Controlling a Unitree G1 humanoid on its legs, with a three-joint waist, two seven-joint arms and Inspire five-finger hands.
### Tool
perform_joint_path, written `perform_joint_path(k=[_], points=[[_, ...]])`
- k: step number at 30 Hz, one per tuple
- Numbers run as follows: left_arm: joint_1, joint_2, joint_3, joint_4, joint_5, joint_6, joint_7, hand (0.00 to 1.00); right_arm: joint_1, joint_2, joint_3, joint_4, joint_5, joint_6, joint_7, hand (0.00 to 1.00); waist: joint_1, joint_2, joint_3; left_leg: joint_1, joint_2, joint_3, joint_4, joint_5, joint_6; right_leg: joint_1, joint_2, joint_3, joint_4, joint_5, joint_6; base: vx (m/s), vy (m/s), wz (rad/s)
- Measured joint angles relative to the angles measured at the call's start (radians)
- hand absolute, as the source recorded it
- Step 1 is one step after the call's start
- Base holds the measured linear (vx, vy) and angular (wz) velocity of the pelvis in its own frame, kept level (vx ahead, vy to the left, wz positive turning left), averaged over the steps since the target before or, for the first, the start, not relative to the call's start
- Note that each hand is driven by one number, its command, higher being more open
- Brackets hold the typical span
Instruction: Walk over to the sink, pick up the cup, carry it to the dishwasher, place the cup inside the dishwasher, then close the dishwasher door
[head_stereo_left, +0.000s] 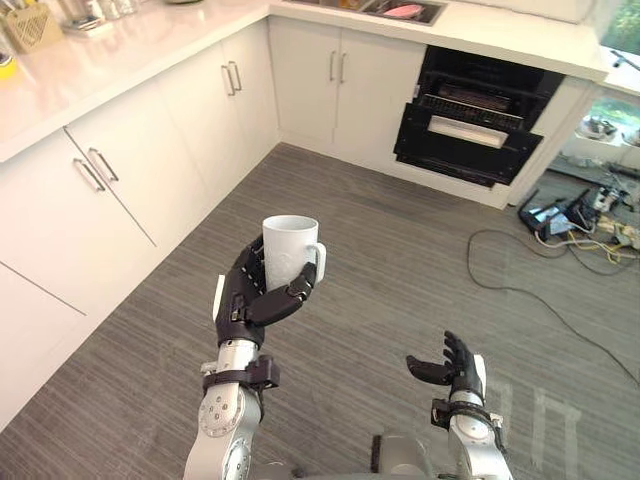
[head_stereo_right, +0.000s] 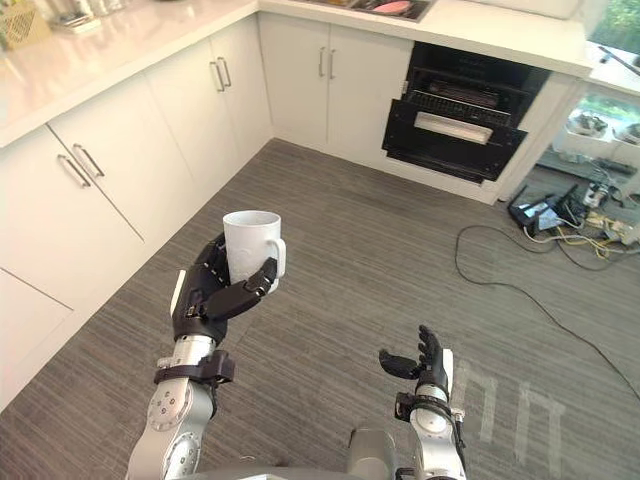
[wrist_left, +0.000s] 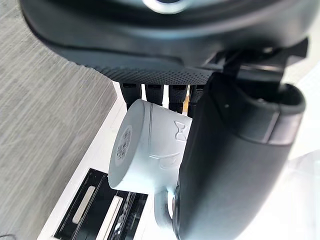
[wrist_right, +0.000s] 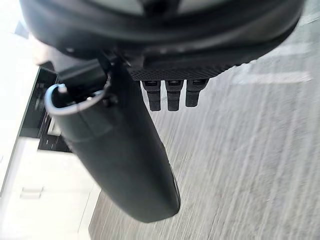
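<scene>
Left hand grips one white cup.

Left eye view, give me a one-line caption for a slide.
The robot's left hand holds a white cup upright above the grey floor, the open dishwasher ahead.

Centre: cup plain white, left hand black. floor grey, finely striped. cabinets white. Upper right: dishwasher — black.

floor: grey, fine-striped, fills centre and bottom | cabinets: white, slim bar handles, run down the left side and across top centre, meeting in a corner | countertop: pale, glossy, upper left | cables: tangled on floor, right edge | light: bright, upper right
</scene>
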Motion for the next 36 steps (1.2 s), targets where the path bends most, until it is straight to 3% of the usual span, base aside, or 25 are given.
perform_joint_path(k=[1, 2, 3, 4, 6, 7, 8, 11, 13, 15, 17, 18, 19, 20, 21, 22, 23, 24, 25, 26, 29, 33, 34, 35, 36], points=[[0.000, 0.000, -0.003, 0.000, 0.000, 0.000, 0.001, 0.30, 0.002, 0.000, 0.001, -0.001, 0.000, 0.000, -0.001, 0.90, -0.001, -0.002, -0.002, 0.009, -0.001, -0.008, -0.004, -0.007, -0.016, -0.003, 0.013, 0.007, -0.064, 0.024, 0.001, 0.34, -0.107, 0.54], [0.000, 0.002, -0.009, 0.002, 0.000, -0.001, 0.002, 0.30, 0.010, -0.003, 0.006, -0.005, 0.000, 0.000, -0.002, 0.90, -0.002, -0.007, -0.003, 0.020, -0.005, -0.025, -0.002, -0.023, -0.037, -0.001, 0.026, 0.019, -0.132, 0.132, -0.016, 0.33, -0.120, 0.53], [0.001, -0.010, -0.025, 0.027, -0.001, 0.000, 0.000, 0.30, 0.032, -0.024, 0.017, -0.008, 0.000, 0.001, -0.001, 0.90, -0.001, 0.025, -0.014, 0.040, 0.022, -0.050, -0.003, -0.036, -0.060, 0.011, 0.040, 0.002, -0.111, 0.148, 0.000, 0.43, -0.133, 0.54], [0.005, -0.016, -0.036, 0.032, -0.001, 0.000, 0.000, 0.30, 0.045, -0.031, 0.026, -0.022, 0.000, 0.003, 0.000, 0.90, 0.000, 0.043, -0.022, 0.042, 0.042, -0.049, 0.005, -0.035, -0.077, 0.023, 0.047, -0.021, -0.112, 0.133, -0.013, 0.45, -0.140, 0.48], [0.003, -0.037, -0.039, 0.032, -0.001, 0.003, -0.003, 0.30, 0.069, -0.025, 0.045, -0.074, 0.001, 0.010, 0.002, 0.90, 0.000, 0.052, -0.017, 0.017, 0.079, -0.042, 0.116, -0.013, -0.113, 0.081, 0.061, -0.056, -0.137, 0.118, -0.033, 0.43, -0.169, 0.35], [0.007, -0.052, -0.040, 0.031, -0.002, 0.004, -0.006, 0.30, 0.099, -0.022, 0.063, -0.129, 0.001, 0.010, 0.002, 0.90, 0.004, 0.055, -0.015, -0.032, 0.109, -0.038, 0.294, 0.020, -0.119, 0.150, 0.076, -0.069, -0.177, 0.112, -0.043, 0.50, -0.234, 0.21], [0.012, -0.058, -0.041, 0.022, -0.002, 0.003, -0.012, 0.30, 0.129, -0.019, 0.080, -0.197, 0.001, 0.009, 0.001, 0.90, 0.018, 0.052, -0.009, -0.108, 0.160, -0.028, 0.523, 0.088, -0.099, 0.232, 0.090, -0.073, -0.225, 0.104, -0.056, 0.39, -0.188, 0.04], [0.030, -0.061, -0.057, -0.027, -0.002, 0.002, -0.031, 0.30, 0.149, -0.009, 0.086, -0.297, 0.003, -0.014, -0.011, 0.90, 0.058, 0.043, 0.000, -0.250, 0.262, 0.049, 0.759, 0.040, -0.066, 0.375, 0.107, -0.052, -0.324, 0.067, -0.059, 0.31, -0.088, -0.19], [0.037, -0.063, -0.055, -0.051, -0.002, 0.000, -0.044, 0.30, 0.144, -0.014, 0.082, -0.313, 0.003, -0.023, -0.018, 0.90, 0.073, 0.047, -0.001, -0.318, 0.273, 0.079, 0.680, 0.003, -0.060, 0.407, 0.096, -0.045, -0.331, 0.011, -0.074, 0.25, 0.043, -0.09], [0.042, -0.063, -0.054, -0.051, -0.002, -0.001, -0.048, 0.30, 0.146, -0.017, 0.071, -0.305, 0.006, -0.021, -0.019, 0.90, 0.079, 0.046, -0.001, -0.358, 0.241, 0.092, 0.521, -0.010, -0.057, 0.437, 0.070, -0.040, -0.328, -0.029, -0.057, 0.28, 0.144, 0.00], [0.053, -0.062, -0.054, -0.050, -0.001, -0.001, -0.048, 0.30, 0.143, -0.022, 0.060, -0.284, 0.006, -0.019, -0.020, 0.90, 0.079, 0.046, -0.001, -0.387, 0.181, 0.074, 0.331, 0.016, -0.079, 0.455, 0.037, -0.029, -0.320, -0.068, -0.028, 0.35, 0.235, -0.10], [0.054, -0.061, -0.049, -0.046, -0.001, -0.001, -0.048, 0.30, 0.131, -0.031, 0.055, -0.249, 0.006, -0.018, -0.019, 0.90, 0.081, 0.043, -0.001, -0.397, 0.136, 0.036, 0.235, 0.098, -0.084, 0.463, 0.017, -0.011, -0.310, -0.097, -0.002, 0.45, 0.327, -0.50], [0.060, -0.056, -0.038, -0.041, 0.000, 0.001, -0.044, 0.30, 0.109, -0.028, 0.055, -0.195, 0.008, -0.011, -0.020, 0.90, 0.088, 0.034, -0.010, -0.371, 0.093, 0.031, 0.217, 0.193, -0.042, 0.474, -0.009, 0.032, -0.312, -0.115, 0.019, 0.55, 0.387, -0.53], [0.059, -0.049, -0.029, -0.041, -0.001, 0.003, -0.042, 0.30, 0.101, -0.023, 0.058, -0.177, 0.009, -0.006, -0.020, 0.90, 0.084, 0.023, -0.015, -0.372, 0.086, 0.047, 0.237, 0.173, -0.025, 0.479, -0.023, 0.055, -0.318, -0.114, 0.028, 0.53, 0.340, -0.38], [0.050, -0.047, -0.019, -0.041, -0.001, 0.003, -0.041, 0.30, 0.103, -0.018, 0.064, -0.175, 0.010, 0.001, -0.017, 0.90, 0.071, 0.016, -0.015, -0.392, 0.078, 0.056, 0.303, 0.119, 0.006, 0.484, -0.039, 0.084, -0.312, -0.092, 0.062, 0.43, 0.263, -0.10], [0.046, -0.042, -0.019, -0.041, -0.001, 0.007, -0.038, 0.30, 0.108, -0.006, 0.064, -0.175, 0.010, 0.003, -0.015, 0.90, 0.072, 0.008, -0.015, -0.389, 0.074, 0.068, 0.334, 0.080, 0.017, 0.482, -0.050, 0.105, -0.288, -0.092, 0.062, 0.63, 0.373, -0.18], [0.044, -0.022, -0.023, -0.041, 0.000, 0.012, -0.032, 0.30, 0.107, 0.017, 0.063, -0.176, 0.010, 0.005, -0.011, 0.90, 0.072, -0.014, -0.018, -0.355, 0.050, 0.091, 0.335, 0.046, 0.032, 0.442, -0.071, 0.130, -0.166, -0.078, 0.080, 0.51, 0.290, -0.23], [0.043, -0.017, -0.024, -0.041, 0.000, 0.014, -0.030, 0.30, 0.106, 0.020, 0.062, -0.176, 0.010, 0.005, -0.009, 0.90, 0.071, -0.017, -0.017, -0.344, 0.046, 0.095, 0.329, 0.041, 0.035, 0.431, -0.074, 0.135, -0.129, -0.069, 0.087, 0.58, 0.289, -0.21], [0.040, 0.005, -0.033, -0.041, 0.005, 0.020, -0.024, 0.30, 0.101, 0.032, 0.062, -0.176, 0.010, 0.005, -0.003, 0.90, 0.067, -0.023, -0.013, -0.282, 0.033, 0.101, 0.288, 0.020, 0.038, 0.368, -0.080, 0.152, 0.048, -0.005, 0.099, 0.46, 0.139, -0.19], [0.040, 0.026, -0.041, -0.041, 0.027, 0.022, -0.023, 0.30, 0.099, 0.047, 0.064, -0.177, 0.010, 0.005, 0.001, 0.90, 0.066, -0.028, -0.010, -0.203, 0.027, 0.107, 0.239, 0.007, 0.032, 0.300, -0.079, 0.157, 0.229, 0.022, 0.091, 0.44, 0.093, -0.26], [0.036, 0.027, -0.048, -0.056, 0.040, 0.018, -0.020, 0.30, 0.092, 0.070, 0.070, -0.185, 0.010, 0.001, 0.005, 0.90, 0.056, -0.021, -0.013, -0.045, 0.057, 0.118, 0.124, -0.007, 0.010, 0.142, -0.030, 0.090, 0.368, -0.027, 0.007, 0.36, -0.013, -0.27], [0.021, 0.027, -0.056, -0.057, 0.039, 0.008, -0.021, 0.30, 0.076, 0.071, 0.068, -0.192, 0.010, -0.001, 0.004, 0.90, 0.036, -0.019, -0.012, 0.051, 0.112, 0.129, 0.077, -0.046, -0.058, -0.030, -0.018, -0.034, 0.142, -0.028, -0.009, 0.40, -0.145, -0.13], [0.021, 0.027, -0.052, -0.053, 0.039, 0.008, -0.021, 0.30, 0.075, 0.070, 0.067, -0.192, 0.011, -0.001, 0.003, 0.90, 0.027, -0.022, -0.014, 0.075, 0.119, 0.130, 0.058, -0.055, -0.073, -0.045, -0.013, -0.051, 0.034, -0.001, -0.013, 0.36, -0.171, 0.04], [0.021, 0.027, -0.046, -0.048, 0.039, 0.006, -0.021, 0.30, 0.076, 0.068, 0.067, -0.192, 0.011, -0.001, 0.002, 0.90, 0.022, -0.036, -0.022, 0.096, 0.115, 0.124, 0.042, -0.065, -0.097, -0.052, -0.004, -0.056, -0.082, 0.070, -0.020, 0.51, -0.214, 0.18], [0.010, 0.013, -0.046, -0.008, 0.039, 0.004, -0.021, 0.30, 0.079, 0.047, 0.065, -0.187, 0.011, 0.001, 0.000, 0.90, 0.009, -0.006, -0.024, 0.126, 0.140, 0.104, 0.035, -0.084, -0.131, -0.036, 0.016, -0.068, -0.069, 0.149, -0.043, 0.53, -0.194, 0.12]])
